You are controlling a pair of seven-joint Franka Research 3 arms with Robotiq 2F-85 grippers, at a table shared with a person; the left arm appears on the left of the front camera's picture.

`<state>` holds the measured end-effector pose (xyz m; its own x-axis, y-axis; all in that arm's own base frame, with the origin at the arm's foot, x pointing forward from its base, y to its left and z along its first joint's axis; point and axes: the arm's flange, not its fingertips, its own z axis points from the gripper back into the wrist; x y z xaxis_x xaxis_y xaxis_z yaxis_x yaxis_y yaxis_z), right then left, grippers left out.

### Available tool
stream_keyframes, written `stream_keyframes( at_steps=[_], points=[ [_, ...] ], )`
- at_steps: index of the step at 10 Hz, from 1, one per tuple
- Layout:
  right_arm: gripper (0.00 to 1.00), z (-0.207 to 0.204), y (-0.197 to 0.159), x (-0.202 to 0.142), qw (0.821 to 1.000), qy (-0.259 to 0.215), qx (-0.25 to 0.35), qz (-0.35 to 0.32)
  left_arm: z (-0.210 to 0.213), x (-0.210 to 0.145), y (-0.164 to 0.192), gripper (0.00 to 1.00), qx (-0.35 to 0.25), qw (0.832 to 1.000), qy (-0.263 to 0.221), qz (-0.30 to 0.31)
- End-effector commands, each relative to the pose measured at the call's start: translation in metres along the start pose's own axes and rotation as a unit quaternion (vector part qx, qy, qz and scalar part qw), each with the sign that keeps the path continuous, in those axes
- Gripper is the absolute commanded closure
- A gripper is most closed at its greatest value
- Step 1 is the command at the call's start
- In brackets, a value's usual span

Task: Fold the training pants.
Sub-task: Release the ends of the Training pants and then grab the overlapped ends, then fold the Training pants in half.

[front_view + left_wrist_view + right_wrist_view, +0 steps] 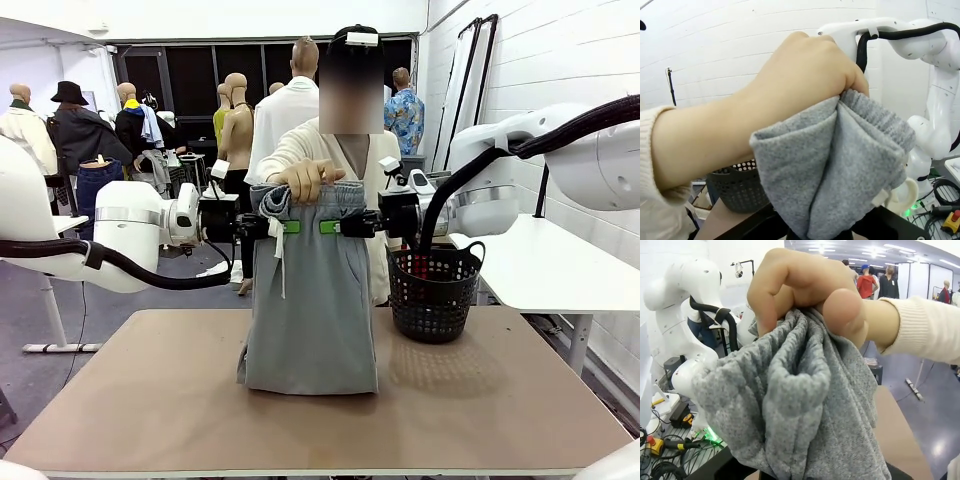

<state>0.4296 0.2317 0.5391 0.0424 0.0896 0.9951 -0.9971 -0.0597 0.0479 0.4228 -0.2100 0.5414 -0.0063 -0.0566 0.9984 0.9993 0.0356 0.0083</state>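
Pants (pixel 312 300) | hanging between left tool (pixel 286 227), right tool (pixel 334 227) | both clamped

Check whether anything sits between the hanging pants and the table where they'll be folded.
Nothing visible does. The pants hang with their bottom end already on the bare table. The basket stands to their right, apart from them. Up top, the person's hand pinches the waistband between the left hand and right hand, both shut on the pants.
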Motion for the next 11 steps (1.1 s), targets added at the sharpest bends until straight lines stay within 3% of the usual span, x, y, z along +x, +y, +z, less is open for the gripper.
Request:
stream_keyframes(
  at_steps=[1, 2, 3, 4, 11],
  points=[
    [1.00, 0.002, 0.000, 0.002, 1.000, -0.010, -0.002, -0.012, 0.001, -0.002, 0.003, 1.00, 0.003, 1.000, 0.015, 0.028],
    [1.00, 0.003, -0.001, 0.002, 1.000, -0.009, -0.007, -0.009, 0.000, 0.000, 0.011, 1.00, 0.019, 0.999, 0.025, 0.020],
    [1.00, 0.004, -0.002, 0.000, 1.000, 0.001, -0.004, 0.003, -0.002, 0.009, 0.033, 1.00, 0.014, 0.996, 0.072, 0.055],
    [1.00, 0.001, -0.001, -0.003, 1.000, 0.001, -0.001, -0.004, 0.000, -0.003, 0.003, 1.00, 0.005, 1.000, 0.004, 0.013],
    [1.00, 0.001, -0.001, -0.003, 1.000, 0.001, -0.001, -0.004, 0.000, -0.003, 0.003, 1.00, 0.005, 1.000, 0.004, 0.013]
  ],
)
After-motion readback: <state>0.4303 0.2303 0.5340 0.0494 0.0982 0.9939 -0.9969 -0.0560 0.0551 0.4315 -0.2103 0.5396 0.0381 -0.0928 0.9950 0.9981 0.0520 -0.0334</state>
